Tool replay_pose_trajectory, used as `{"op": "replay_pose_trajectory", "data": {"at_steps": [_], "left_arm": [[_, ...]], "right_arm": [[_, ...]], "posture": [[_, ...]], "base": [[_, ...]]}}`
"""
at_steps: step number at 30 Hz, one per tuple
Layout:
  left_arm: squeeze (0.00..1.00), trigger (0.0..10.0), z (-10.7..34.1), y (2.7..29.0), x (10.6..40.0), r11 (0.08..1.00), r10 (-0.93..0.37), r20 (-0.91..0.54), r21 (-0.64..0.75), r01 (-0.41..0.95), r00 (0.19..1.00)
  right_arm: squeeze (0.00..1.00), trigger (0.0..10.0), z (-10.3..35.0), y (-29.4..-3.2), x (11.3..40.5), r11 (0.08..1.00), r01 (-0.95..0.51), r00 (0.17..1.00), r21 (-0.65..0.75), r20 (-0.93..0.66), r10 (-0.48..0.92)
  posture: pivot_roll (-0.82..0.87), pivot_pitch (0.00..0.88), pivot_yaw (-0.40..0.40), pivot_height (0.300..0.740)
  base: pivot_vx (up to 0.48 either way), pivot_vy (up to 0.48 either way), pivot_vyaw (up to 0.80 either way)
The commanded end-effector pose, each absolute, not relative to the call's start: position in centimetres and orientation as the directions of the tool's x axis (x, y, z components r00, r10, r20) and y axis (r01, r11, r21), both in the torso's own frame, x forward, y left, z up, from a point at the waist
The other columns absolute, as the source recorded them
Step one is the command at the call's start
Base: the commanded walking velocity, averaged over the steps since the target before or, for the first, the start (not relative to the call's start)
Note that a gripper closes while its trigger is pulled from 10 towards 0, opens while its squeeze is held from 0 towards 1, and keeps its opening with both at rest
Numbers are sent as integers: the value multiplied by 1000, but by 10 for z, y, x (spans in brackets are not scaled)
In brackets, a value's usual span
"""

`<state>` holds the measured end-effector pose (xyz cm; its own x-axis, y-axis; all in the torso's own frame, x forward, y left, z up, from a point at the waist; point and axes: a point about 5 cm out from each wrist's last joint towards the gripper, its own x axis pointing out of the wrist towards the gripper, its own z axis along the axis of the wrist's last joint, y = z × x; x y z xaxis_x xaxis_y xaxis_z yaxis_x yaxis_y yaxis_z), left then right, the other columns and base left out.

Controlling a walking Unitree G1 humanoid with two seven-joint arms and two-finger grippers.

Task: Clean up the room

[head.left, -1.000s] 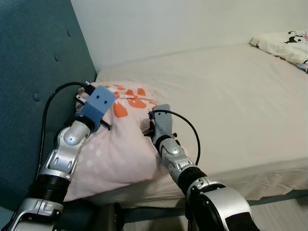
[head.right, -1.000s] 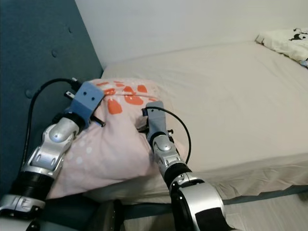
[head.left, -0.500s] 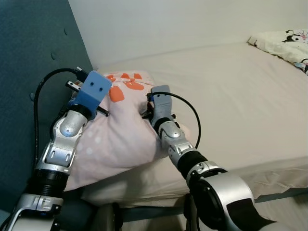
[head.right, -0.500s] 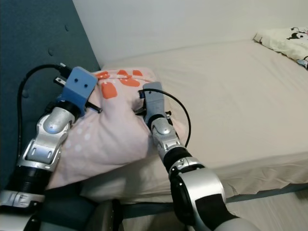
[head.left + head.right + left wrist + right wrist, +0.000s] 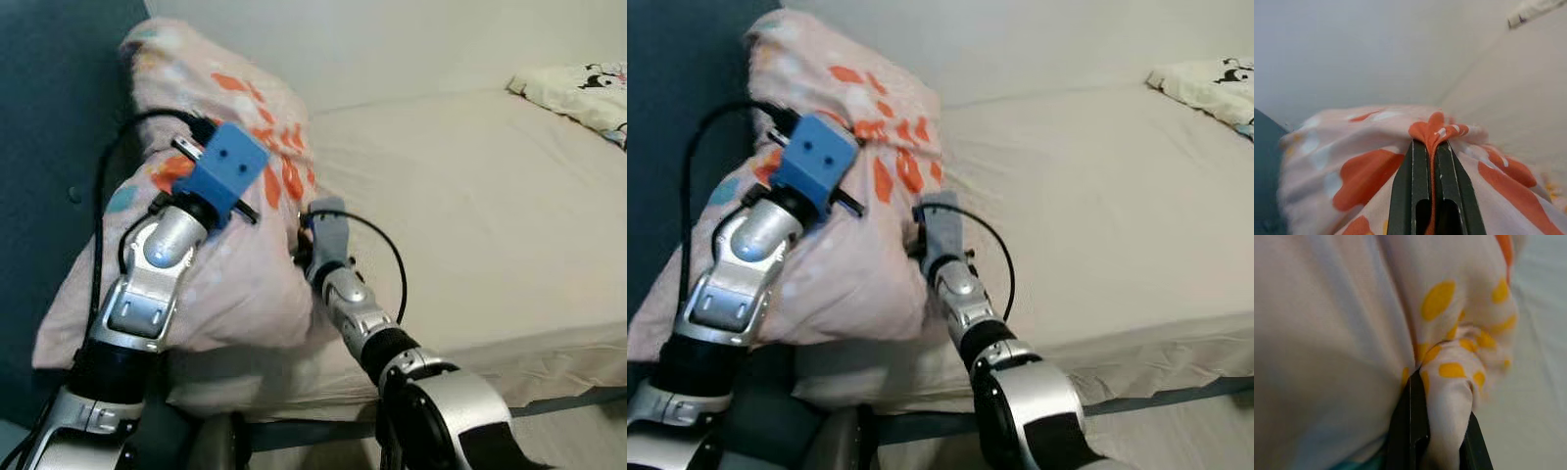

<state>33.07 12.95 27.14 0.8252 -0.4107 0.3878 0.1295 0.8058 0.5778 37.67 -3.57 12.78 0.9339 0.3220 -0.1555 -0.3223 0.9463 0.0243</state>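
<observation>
A pink pillow (image 5: pixel 245 294) with orange prints is raised off the bed at the headboard end, its upper end (image 5: pixel 813 49) standing high against the headboard. My left gripper (image 5: pixel 1431 147) is shut on a fold of the orange-printed fabric near the pillow's upper part. Behind its blue wrist block (image 5: pixel 227 168) the fingers are hidden in the eye views. My right gripper (image 5: pixel 1442 396) is shut on a bunch of the yellow-dotted fabric at the pillow's right edge, low over the mattress (image 5: pixel 470 215).
A dark teal padded headboard (image 5: pixel 49 147) stands on the left and a pale wall behind the bed. A cartoon-print blanket (image 5: pixel 578 88) lies at the bed's far right. The bed's front edge and a strip of floor (image 5: pixel 588 431) run along the bottom right.
My left arm has lifted, pulling the pillow's upper end up from the mattress to stand against the headboard. My right gripper has stayed low, holding the pillow's right edge.
</observation>
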Motion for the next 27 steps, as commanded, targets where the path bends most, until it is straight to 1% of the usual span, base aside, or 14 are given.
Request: {"op": "replay_pose_trajectory", "data": {"at_steps": [1, 4, 8, 12, 17, 23, 27], "left_arm": [[0, 10000, 264, 115, 322, 786, -459, 384, 596, 165, 801], [0, 10000, 251, 109, 319, 770, -485, 347, 605, 203, 802], [0, 10000, 242, 101, 319, 778, -490, 327, 583, 236, 808], [0, 10000, 224, 92, 319, 805, -456, 326, 547, 228, 828], [0, 10000, 224, 85, 317, 809, -456, 345, 545, 221, 820], [0, 10000, 222, 84, 319, 800, -459, 330, 557, 222, 825], [0, 10000, 216, 86, 323, 800, -435, 300, 562, 211, 849]], "right_arm": [[0, 10000, 111, -36, 370, 954, -299, 921, 36, -250, 298], [0, 10000, 108, -39, 370, 959, -277, 922, 67, -263, 285], [0, 10000, 107, -39, 369, 958, -274, 923, 84, -258, 286], [0, 10000, 108, -46, 371, 965, -258, 933, 48, -248, 262], [0, 10000, 110, -51, 374, 969, -239, 940, 54, -236, 245], [0, 10000, 112, -50, 374, 965, -246, 936, 85, -239, 260], [0, 10000, 112, -47, 374, 958, -273, 925, 93, -248, 287]], "posture": [[76, 192, 48, 576], [74, 193, 50, 576], [69, 195, 58, 576], [69, 196, 58, 576], [71, 201, 59, 576], [71, 206, 60, 576], [72, 208, 59, 576]], "base": [[0, 0, 0], [0, 0, 0], [0, 0, 0], [0, 0, 0], [0, 0, 0], [0, 0, 0], [0, 0, 0]]}}
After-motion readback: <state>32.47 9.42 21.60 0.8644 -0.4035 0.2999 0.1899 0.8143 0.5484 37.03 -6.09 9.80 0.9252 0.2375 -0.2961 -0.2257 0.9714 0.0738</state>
